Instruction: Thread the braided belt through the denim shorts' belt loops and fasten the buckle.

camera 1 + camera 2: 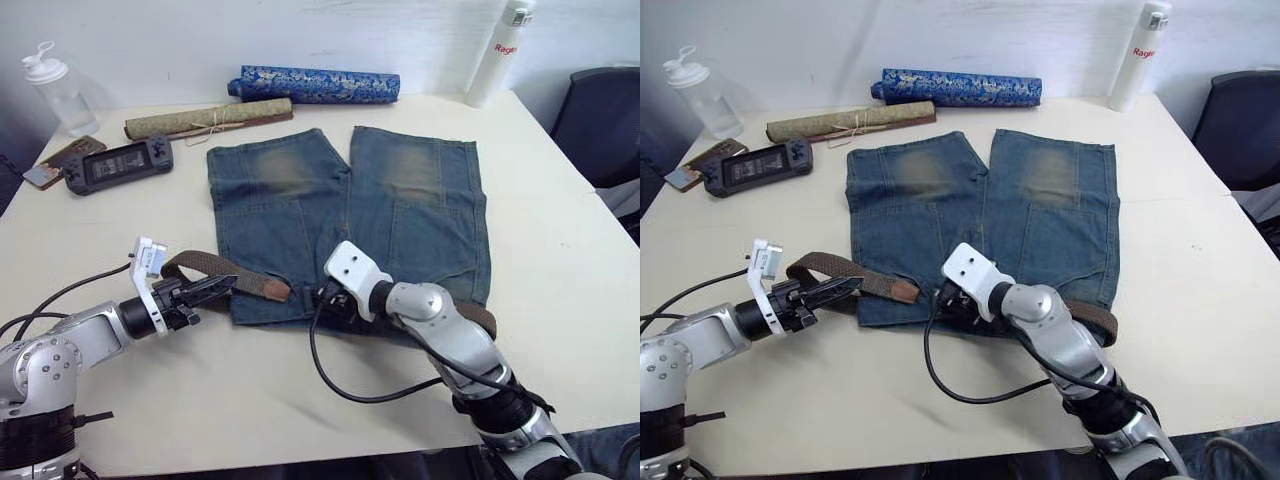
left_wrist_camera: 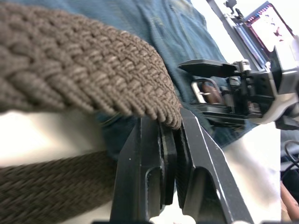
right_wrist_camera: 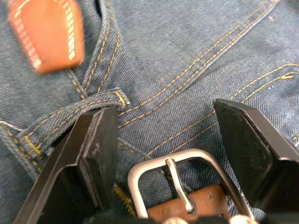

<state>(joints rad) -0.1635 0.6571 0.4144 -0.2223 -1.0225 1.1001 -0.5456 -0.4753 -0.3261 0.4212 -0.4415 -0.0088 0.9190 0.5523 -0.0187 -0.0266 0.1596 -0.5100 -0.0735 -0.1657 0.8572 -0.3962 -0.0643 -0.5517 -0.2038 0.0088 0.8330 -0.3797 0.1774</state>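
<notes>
The denim shorts lie flat on the table with the waistband nearest me. The braided belt arcs out past the shorts' left edge, and its tan tip rests on the waistband. Another stretch of the belt shows at the right edge. My left gripper is shut on the braided belt's edge. My right gripper stands open over the waistband, its jaws on either side of the silver buckle. A belt loop lies by one finger.
Along the table's back are a blue patterned rolled tube, a tan scroll, a handheld game console, a phone, a clear bottle and a white bottle. A chair stands at the right.
</notes>
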